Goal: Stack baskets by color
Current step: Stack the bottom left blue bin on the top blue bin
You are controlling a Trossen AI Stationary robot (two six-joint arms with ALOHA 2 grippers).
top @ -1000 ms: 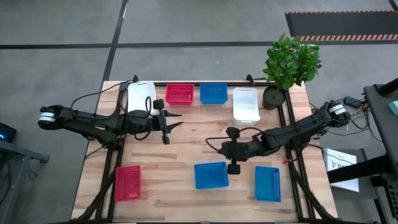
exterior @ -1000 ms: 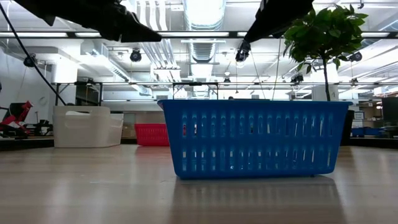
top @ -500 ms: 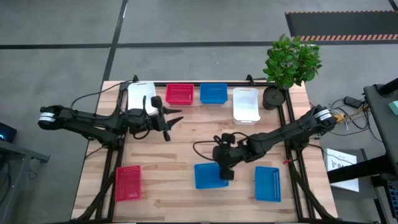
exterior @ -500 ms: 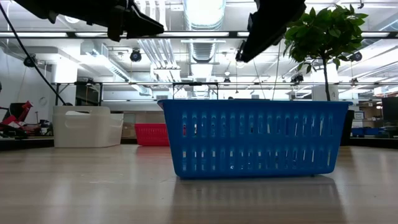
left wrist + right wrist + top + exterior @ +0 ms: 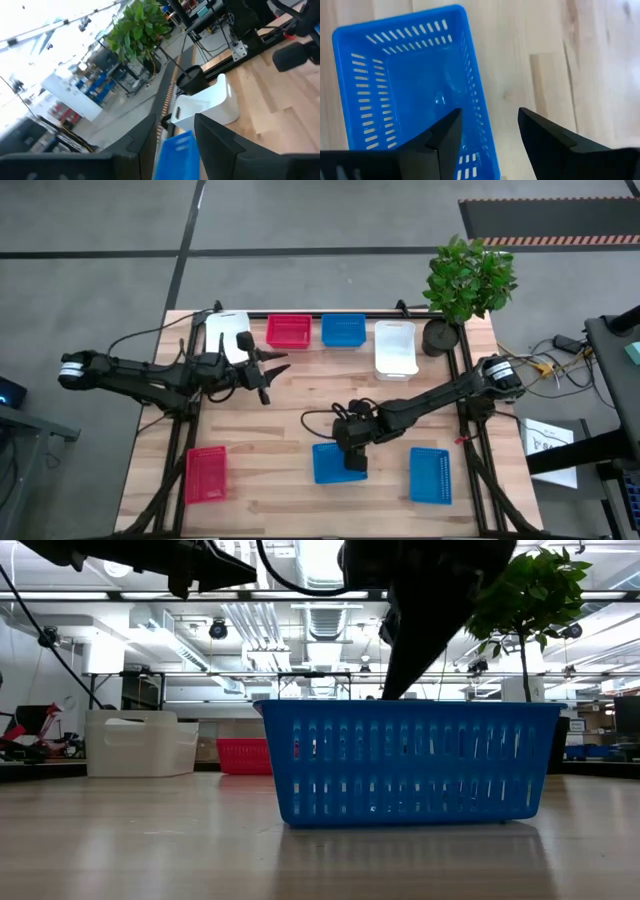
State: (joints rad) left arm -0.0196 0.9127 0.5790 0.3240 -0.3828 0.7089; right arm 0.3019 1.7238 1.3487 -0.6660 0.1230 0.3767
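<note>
Over the last second the right tool (image 5: 352, 457) has swung from beside the middle blue basket (image 5: 335, 463) to directly above its right rim, fingers (image 5: 445, 137) spread open astride that wall. That basket sits front-centre on the bench (image 5: 300, 395), long axis running left-right. Left tool (image 5: 272, 369) hovers near the back red basket (image 5: 288, 331), fingers parted, holding nothing. No writing is legible.
</note>
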